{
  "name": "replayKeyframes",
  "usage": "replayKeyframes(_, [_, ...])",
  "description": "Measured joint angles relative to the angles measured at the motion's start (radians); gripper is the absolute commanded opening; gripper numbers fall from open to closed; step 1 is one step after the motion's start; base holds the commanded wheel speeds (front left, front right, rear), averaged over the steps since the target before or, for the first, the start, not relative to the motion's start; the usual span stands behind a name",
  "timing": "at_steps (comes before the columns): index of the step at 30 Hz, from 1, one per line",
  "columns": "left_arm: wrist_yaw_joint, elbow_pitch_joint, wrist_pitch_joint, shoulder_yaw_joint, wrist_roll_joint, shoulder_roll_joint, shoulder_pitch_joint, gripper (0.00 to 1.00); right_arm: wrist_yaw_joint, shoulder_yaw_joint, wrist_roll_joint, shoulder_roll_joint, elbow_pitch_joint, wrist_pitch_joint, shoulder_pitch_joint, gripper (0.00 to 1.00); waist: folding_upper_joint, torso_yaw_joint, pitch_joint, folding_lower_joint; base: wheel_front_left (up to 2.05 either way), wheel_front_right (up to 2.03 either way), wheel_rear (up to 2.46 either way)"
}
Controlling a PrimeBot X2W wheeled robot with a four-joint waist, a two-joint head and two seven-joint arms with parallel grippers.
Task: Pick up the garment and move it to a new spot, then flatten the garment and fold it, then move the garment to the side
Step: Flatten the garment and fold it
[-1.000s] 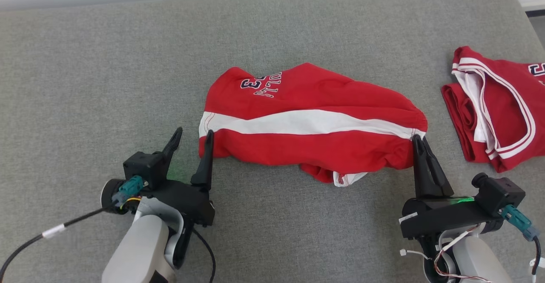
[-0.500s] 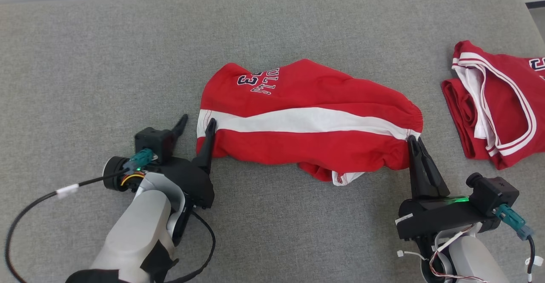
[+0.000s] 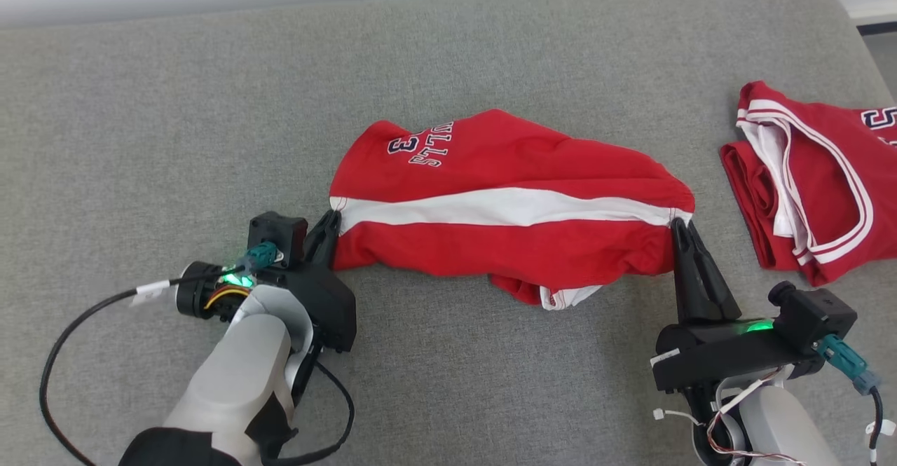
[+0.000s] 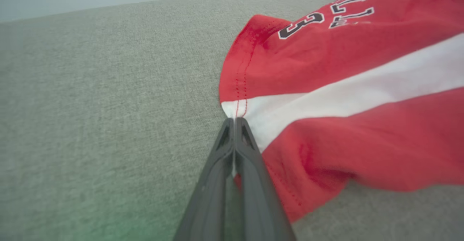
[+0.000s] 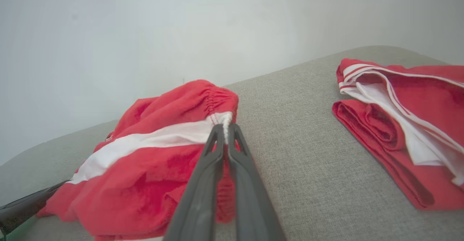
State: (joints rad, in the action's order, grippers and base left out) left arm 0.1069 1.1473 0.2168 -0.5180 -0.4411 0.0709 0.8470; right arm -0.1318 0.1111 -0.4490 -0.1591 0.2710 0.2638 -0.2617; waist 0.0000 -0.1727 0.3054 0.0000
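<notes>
Head view: the garment [image 3: 504, 242] lies bunched mid-way across the grey cushion [image 3: 175, 101], white stripe up. Left gripper [image 3: 328, 222] is pinched closed on the hem at the stripe's left end, and right gripper [image 3: 681, 226] is clamped on the gathered right end (both bites look thin, edge only). Risks: stretching to flatten may pull fabric out of a pinch. Dragging right could snag the folded red jersey [image 3: 799, 179] nearby.

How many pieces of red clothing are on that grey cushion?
2. Red shorts with a white stripe lie in the centre, ends pinched by the left gripper and right gripper. A folded red jersey with white trim lies far right, partly out of frame.
</notes>
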Motion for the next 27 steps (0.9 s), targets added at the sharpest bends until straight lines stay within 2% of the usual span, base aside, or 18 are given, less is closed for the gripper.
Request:
replayKeyframes(4, [-0.002, -0.014, 0.030, 0.012, -0.013, 0.002, -0.021, 0.00, 0.000, 0.002, -0.010, 0.005, -0.039, 0.000, -0.002, 0.00, 0.0001, 0.008, -0.032, 0.0000, 0.00, 0.00, 0.00])
replayKeyframes(7, [-0.002, -0.059, 0.040, 0.030, -0.021, 0.025, -0.031, 0.00, 0.000, 0.015, -0.035, 0.003, -0.071, 0.000, -0.019, 0.00, 0.0000, 0.019, -0.067, 0.0000, 0.00, 0.00, 0.00])
replayKeyframes(16, [-0.004, -0.294, 0.045, 0.084, 0.003, 0.168, 0.019, 0.00, 0.000, 0.060, -0.143, -0.061, -0.123, -0.001, -0.160, 0.00, 0.0000, 0.067, -0.205, 0.0000, 0.00, 0.00, 0.00])
replayKeyframes(22, [-0.019, -0.448, -0.045, 0.094, 0.021, 0.263, 0.111, 0.00, 0.000, 0.099, -0.216, -0.117, -0.120, -0.020, -0.276, 0.00, -0.0001, 0.120, -0.287, -0.0002, 0.00, 0.00, 0.00])
replayKeyframes(27, [-0.036, -0.529, -0.150, 0.088, 0.038, 0.326, 0.149, 0.00, 0.000, 0.141, -0.258, -0.131, -0.034, -0.072, -0.408, 0.00, -0.0001, 0.174, -0.302, -0.0003, 0.00, 0.00, 0.00])
